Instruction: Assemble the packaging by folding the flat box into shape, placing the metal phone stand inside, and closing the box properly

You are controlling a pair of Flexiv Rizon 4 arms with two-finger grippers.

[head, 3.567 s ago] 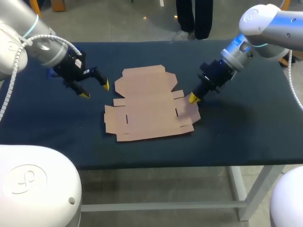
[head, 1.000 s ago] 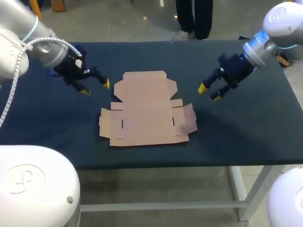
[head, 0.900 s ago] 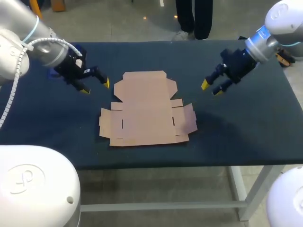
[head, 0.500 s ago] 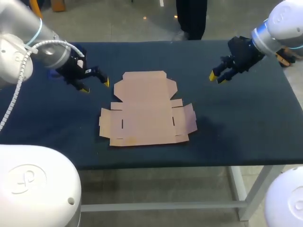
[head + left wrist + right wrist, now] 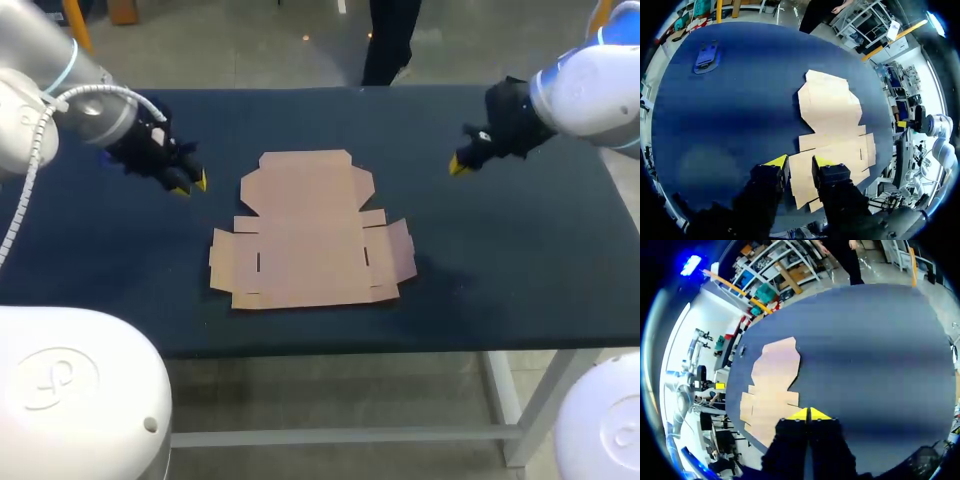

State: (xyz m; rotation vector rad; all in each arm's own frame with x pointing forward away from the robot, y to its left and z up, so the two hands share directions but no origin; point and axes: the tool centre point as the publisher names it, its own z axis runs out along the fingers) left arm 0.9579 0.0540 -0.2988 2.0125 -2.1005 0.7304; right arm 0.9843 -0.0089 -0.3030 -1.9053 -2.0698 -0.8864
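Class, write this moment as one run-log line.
box: flat, unfolded on table | left hand: open, empty | right hand: shut, empty | step: folding not started

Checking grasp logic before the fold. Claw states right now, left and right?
Left claw: open, narrow gap, holding nothing.
Right claw: shut, tips together, holding nothing.

Holds the left claw (image 5: 189,184) low at the left side, fingers slightly parted, gripping nothing. Holds the right claw (image 5: 457,165) out at the right, yellow tips pressed together, empty.
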